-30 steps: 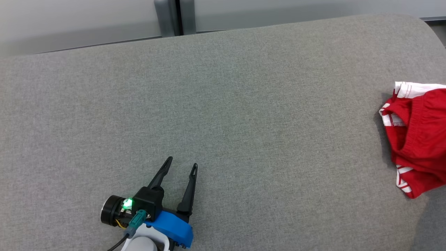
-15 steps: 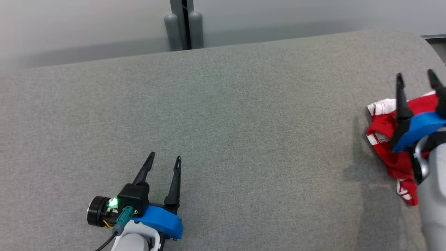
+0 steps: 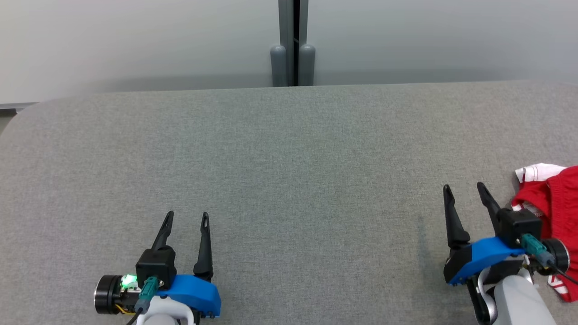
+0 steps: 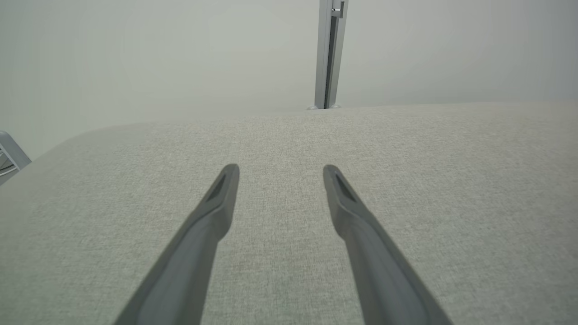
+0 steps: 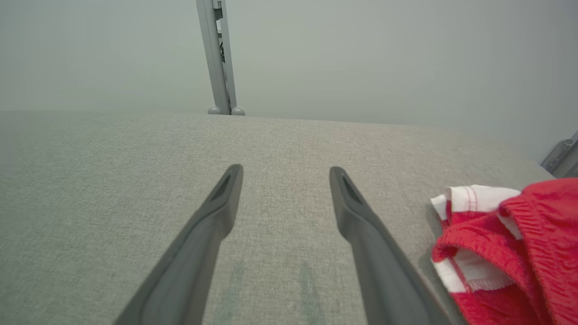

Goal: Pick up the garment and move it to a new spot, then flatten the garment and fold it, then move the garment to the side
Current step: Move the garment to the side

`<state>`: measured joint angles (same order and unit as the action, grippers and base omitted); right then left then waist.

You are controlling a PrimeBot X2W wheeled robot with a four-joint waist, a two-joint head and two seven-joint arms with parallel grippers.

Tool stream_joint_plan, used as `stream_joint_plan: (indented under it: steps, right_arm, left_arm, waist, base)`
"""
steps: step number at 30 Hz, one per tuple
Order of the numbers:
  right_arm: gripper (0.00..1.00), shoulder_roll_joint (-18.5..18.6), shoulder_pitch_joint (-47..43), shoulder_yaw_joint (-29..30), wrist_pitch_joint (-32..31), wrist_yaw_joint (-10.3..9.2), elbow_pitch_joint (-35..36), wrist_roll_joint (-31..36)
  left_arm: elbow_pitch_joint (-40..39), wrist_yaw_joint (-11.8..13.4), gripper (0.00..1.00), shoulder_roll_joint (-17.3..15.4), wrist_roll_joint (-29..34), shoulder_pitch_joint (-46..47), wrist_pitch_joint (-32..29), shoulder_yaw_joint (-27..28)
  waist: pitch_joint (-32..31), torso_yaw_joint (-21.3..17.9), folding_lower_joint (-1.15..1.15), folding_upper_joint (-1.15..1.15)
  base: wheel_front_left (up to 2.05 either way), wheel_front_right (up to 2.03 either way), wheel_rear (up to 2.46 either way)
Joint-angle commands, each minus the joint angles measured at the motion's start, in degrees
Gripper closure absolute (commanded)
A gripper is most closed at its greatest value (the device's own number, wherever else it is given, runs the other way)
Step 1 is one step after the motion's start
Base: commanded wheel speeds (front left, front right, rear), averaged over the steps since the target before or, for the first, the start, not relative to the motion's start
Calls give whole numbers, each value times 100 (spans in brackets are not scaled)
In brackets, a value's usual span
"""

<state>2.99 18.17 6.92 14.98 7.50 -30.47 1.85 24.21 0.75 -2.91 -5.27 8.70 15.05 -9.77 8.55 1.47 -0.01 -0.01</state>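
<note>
Right gripper [image 5: 284, 174] spread wide and empty above the grey counter [image 5: 99, 180]; crumpled red garment [image 5: 528, 253] near its right edge

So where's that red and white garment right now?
The crumpled red and white fabric garment lies on the grey fabric surface at the far right of the head view, just right of the robot's right fingers.

- Illumination: bright, even and diffuse across the grey fabric surface [image 3: 289, 171]; no glare.
- Shadows: soft and faint. A dim streak lies just left of the right gripper [image 3: 463, 185]; in the right wrist view a narrow dark edge borders the red garment [image 5: 519, 253].
- Local source: a green indicator lamp [image 3: 128, 280] glows behind the left gripper [image 3: 188, 214].
- Distortion: both wrist views bow the surface's far edge; the fingers [image 4: 198, 243] soften toward the bottom edge.
</note>
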Motion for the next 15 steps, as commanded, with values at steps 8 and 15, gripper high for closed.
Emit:
stream_joint_plan:
  steps: [8, 15]
  right_arm:
    - [0, -5, -632, -300, 23, -2, 83, -495]
    - [0, -6, -904, -451, 24, -2, 46, -712]
  left_arm:
    - [156, 59, 0, -5, -70, -311, 15, 300]
    - [168, -78, 0, -1, -149, -614, 15, 456]
  waist:
    - [-341, 95, 1, 1]
    - [-708, 67, 1, 1]
  base:
    - [0, 0, 0]
    - [0, 0, 0]
